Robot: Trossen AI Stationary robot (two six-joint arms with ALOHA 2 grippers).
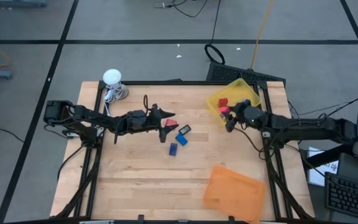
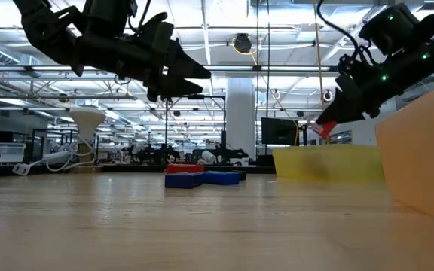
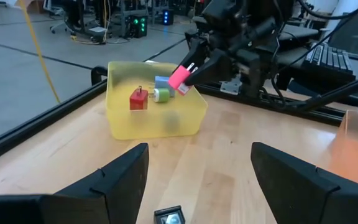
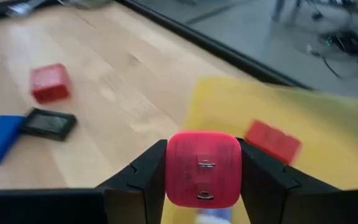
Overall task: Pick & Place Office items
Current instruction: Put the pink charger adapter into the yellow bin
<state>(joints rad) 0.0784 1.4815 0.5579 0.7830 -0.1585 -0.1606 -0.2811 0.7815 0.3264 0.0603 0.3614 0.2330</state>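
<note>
- Office items are split between two places: we see several in the yellow tray (image 1: 246, 88) at the far right of the table (image 1: 135, 180), and a small cluster on the bare wood near the table's middle.
- In the tray we can make out a red piece (image 3: 138, 99), a light blue piece (image 3: 161, 81) and a small green-and-white piece (image 3: 161, 95).
- Our right gripper (image 4: 202, 163) is at the yellow tray's near edge, its jaws closed tight on a pink piece (image 4: 203, 168) held above the tray.
- On the wood lie a red block (image 1: 169, 123), a black piece (image 1: 184, 129) and two dark blue pieces (image 1: 181, 139) (image 1: 173, 149), close together.
- Our left gripper (image 3: 197, 180) hangs over the table's middle, just beside that cluster, jaws spread wide and holding nothing.
- An orange tray (image 1: 232, 191) sits at the table's near right.
</note>
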